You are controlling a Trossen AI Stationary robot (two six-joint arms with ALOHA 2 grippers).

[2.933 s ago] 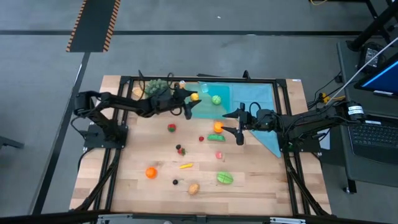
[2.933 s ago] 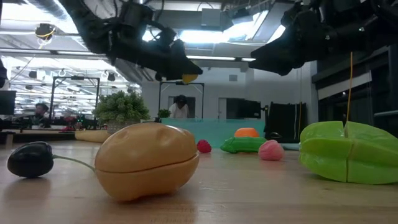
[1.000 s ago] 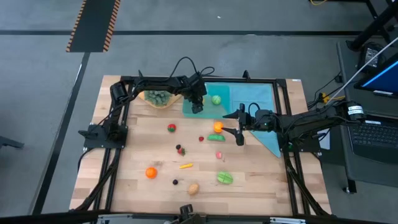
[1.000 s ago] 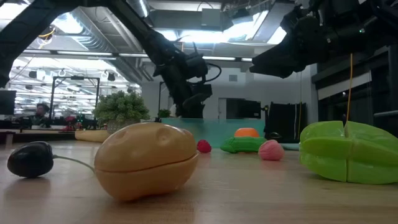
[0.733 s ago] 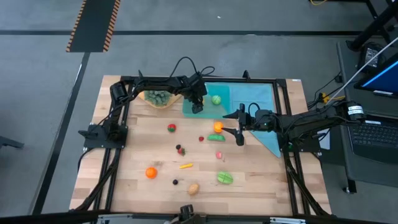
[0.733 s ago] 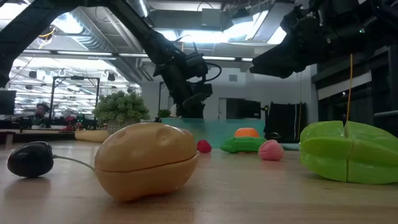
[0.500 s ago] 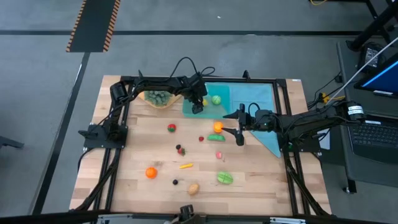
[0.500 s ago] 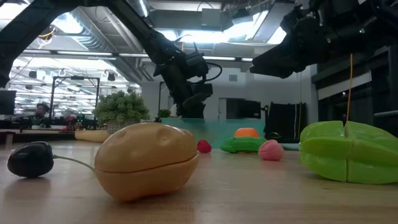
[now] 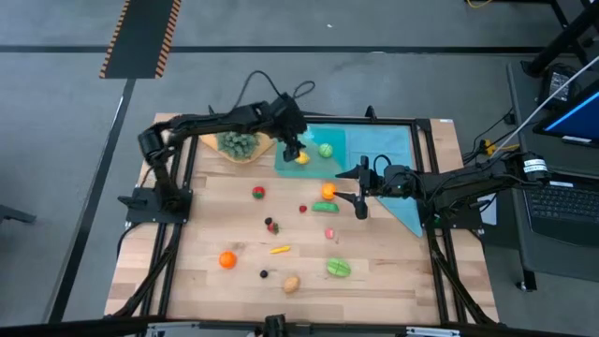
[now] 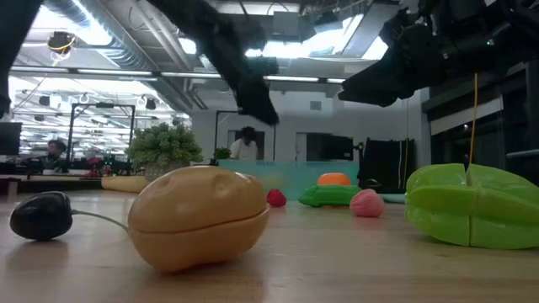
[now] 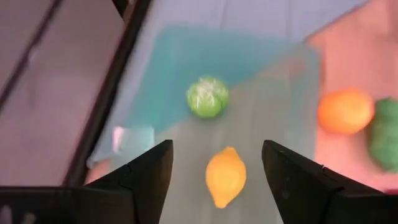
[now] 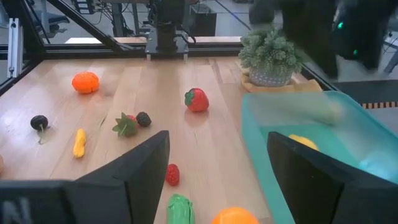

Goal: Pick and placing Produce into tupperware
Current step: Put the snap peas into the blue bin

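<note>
no text, label or number can be read anywhere.

The left pincer (image 11: 214,163) has let go and lifted, leaving the lemon (image 9: 302,158) in the tupperware (image 9: 316,164).

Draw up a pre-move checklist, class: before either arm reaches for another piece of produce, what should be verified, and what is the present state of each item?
1. Yellow lemon lies inside the tupperware: ok.
2. Left gripper has its jaws open and empty, above the lemon: ok.
3. Green round fruit also sits in the tupperware, apart from the lemon: ok.
4. Right gripper has its jaws open, nothing between them: ok.
5. Orange fruit and green vegetable lie on the wood near the right gripper, not yet boxed: not ok.
6. Left arm has risen clear of the tupperware rim: ok.
</note>
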